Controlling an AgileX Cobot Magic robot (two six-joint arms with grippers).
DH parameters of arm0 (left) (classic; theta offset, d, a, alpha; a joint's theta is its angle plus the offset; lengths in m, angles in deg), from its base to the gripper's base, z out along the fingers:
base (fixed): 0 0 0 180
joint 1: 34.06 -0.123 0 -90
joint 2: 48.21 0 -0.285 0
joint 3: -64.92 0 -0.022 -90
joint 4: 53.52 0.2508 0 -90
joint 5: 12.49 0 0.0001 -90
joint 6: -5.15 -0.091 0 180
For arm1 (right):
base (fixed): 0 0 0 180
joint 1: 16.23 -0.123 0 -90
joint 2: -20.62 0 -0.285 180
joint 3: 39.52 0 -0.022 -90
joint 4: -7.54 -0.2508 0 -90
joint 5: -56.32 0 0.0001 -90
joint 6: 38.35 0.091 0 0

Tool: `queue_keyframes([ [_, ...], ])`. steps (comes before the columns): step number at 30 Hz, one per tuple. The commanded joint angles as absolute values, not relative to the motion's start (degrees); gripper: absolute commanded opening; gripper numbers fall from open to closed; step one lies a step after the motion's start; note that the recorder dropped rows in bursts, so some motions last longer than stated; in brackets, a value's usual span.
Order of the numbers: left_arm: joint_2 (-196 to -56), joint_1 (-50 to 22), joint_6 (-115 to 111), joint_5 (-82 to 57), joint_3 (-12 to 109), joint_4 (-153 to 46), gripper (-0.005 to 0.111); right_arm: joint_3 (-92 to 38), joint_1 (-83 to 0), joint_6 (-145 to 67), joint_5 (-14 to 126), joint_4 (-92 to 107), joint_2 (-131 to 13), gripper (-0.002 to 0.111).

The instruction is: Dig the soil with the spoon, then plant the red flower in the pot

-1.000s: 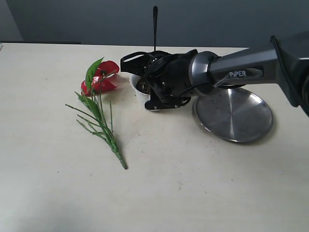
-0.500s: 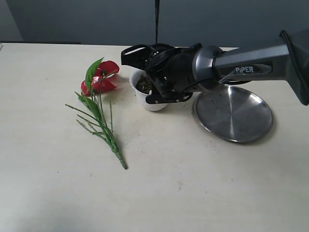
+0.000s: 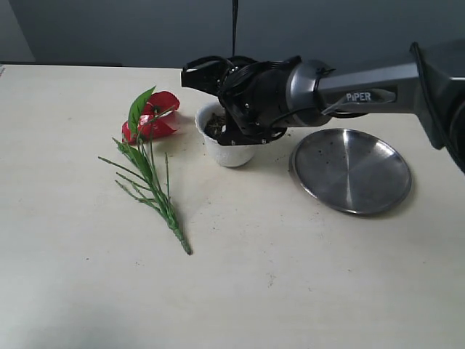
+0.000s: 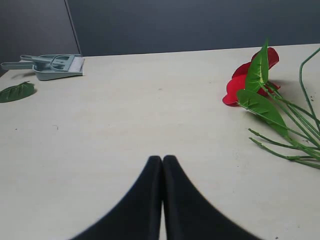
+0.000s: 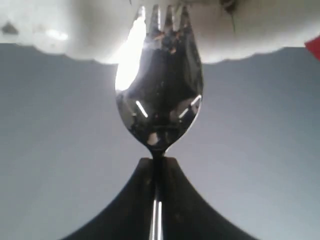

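Risen higher over the pot point(image 3: 231, 154) — the right hand point(image 5: 157, 160), clamped on the spoon point(image 5: 159, 107) (left hand point(image 4: 162, 159) pressed together).

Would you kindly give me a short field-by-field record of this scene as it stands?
right gripper: shut on the spoon, tines pointing at the pot rim
left gripper: shut, holding nothing
soil: in the pot
red flower: lying on the table beside the pot, not yet planted
steel plate: on the table, on the pot's other side
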State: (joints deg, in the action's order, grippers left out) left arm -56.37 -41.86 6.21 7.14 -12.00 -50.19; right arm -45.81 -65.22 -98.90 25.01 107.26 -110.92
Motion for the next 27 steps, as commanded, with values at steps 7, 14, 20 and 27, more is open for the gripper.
queue_keyframes([
  [7, -56.00, -41.85, 6.25, 6.80, -12.29, -49.81, 0.000, -45.99, -64.88, -97.42, 25.86, 107.48, -112.53, -0.001],
  [14, -56.00, -41.85, 6.25, 6.80, -12.29, -49.81, 0.000, -42.05, -65.34, -97.42, 25.24, 107.48, -111.57, -0.001],
  [20, -56.00, -41.85, 6.25, 6.80, -12.29, -49.81, 0.000, -41.95, -65.98, -97.42, 24.80, 107.48, -110.04, -0.001],
  [27, -56.00, -41.85, 6.25, 6.80, -12.29, -49.81, 0.000, -41.95, -66.52, -97.42, 22.33, 107.48, -108.53, -0.001],
])
